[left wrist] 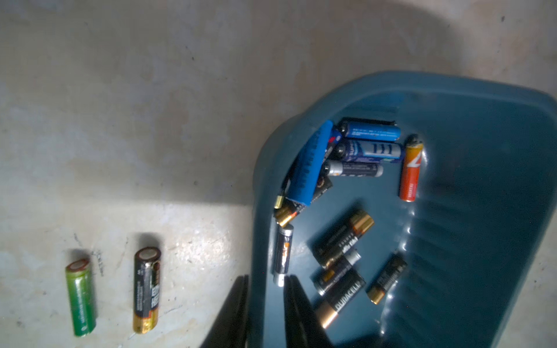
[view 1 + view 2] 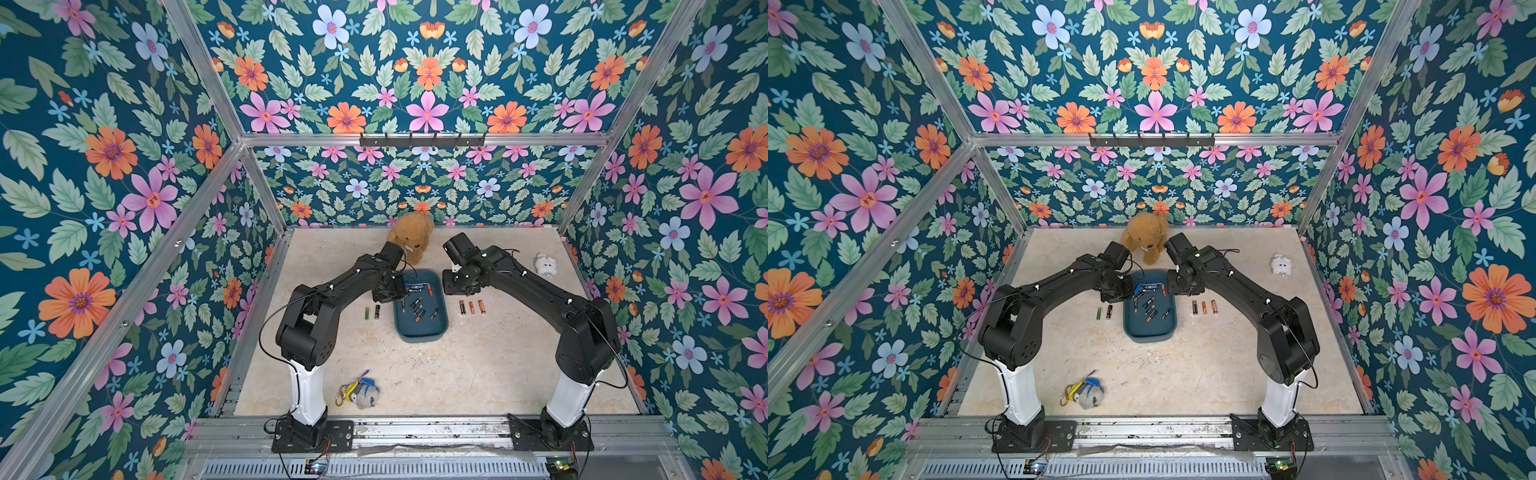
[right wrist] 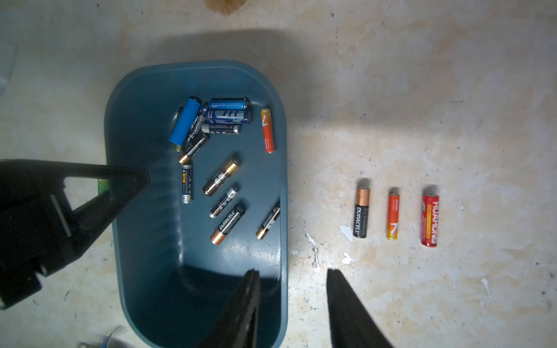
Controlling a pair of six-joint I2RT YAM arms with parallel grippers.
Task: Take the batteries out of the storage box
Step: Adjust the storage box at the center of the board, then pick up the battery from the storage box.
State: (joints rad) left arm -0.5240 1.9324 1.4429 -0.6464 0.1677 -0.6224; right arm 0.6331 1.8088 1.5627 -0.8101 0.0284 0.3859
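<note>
The dark teal storage box [image 2: 419,328] lies mid-table, also visible in the left wrist view [image 1: 482,180] and the right wrist view [image 3: 144,120]. Several batteries [image 3: 223,177] lie loose inside it, with a blue cluster [image 1: 361,147] at the far end. Two batteries lie on the table left of the box, one green [image 1: 80,298] and one black-gold [image 1: 146,290]. Three more [image 3: 393,217] lie in a row to its right. My left gripper [image 1: 267,278] is open, straddling the box's left wall beside a thin black battery [image 1: 283,253]. My right gripper [image 3: 292,271] is open across the right wall, holding nothing.
A brown teddy bear [image 2: 411,237] sits just behind the box, between the two wrists. A small white plush [image 2: 545,264] lies at the back right. A keychain bundle with a yellow carabiner [image 2: 359,392] lies near the front, by the left arm's base.
</note>
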